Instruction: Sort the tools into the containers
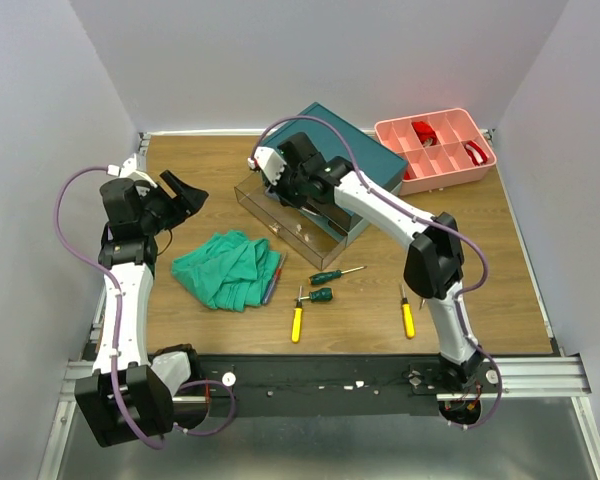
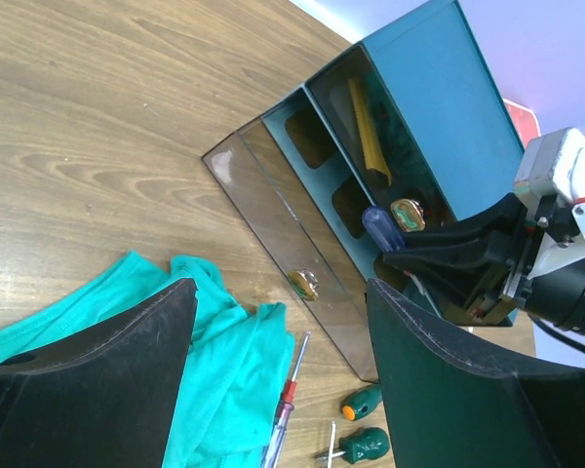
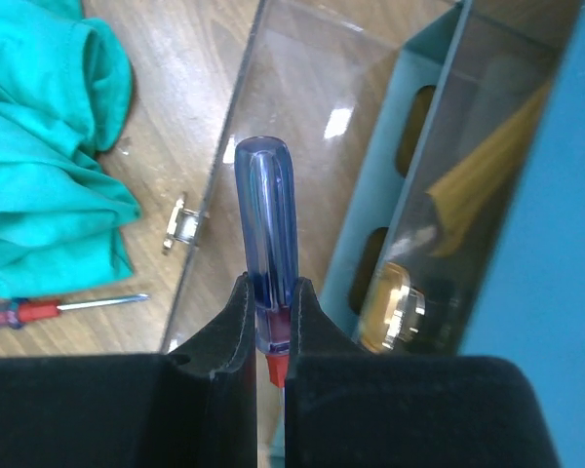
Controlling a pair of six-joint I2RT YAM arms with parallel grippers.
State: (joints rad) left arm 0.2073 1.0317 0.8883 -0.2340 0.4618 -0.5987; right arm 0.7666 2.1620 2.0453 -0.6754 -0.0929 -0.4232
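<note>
The dark teal box (image 1: 352, 148) has its lowest clear drawer (image 1: 270, 215) pulled out toward the cloth. My right gripper (image 1: 305, 200) hangs over that drawer, shut on a red-and-blue screwdriver (image 3: 263, 214), blue handle pointing away from the jaws (image 3: 271, 288). The handle also shows in the left wrist view (image 2: 380, 229). My left gripper (image 1: 185, 195) is open and empty, left of the drawer. On the table lie another red-and-blue screwdriver (image 1: 273, 280), two green ones (image 1: 335, 274) (image 1: 315, 295) and two yellow ones (image 1: 297, 322) (image 1: 407, 318). A yellow tool (image 2: 369, 132) lies in a closed upper drawer.
A crumpled green cloth (image 1: 230, 268) lies left of the loose tools, touching the red-and-blue screwdriver. A pink compartment tray (image 1: 435, 150) with red items stands at the back right, beside the box. White walls close in the table on three sides.
</note>
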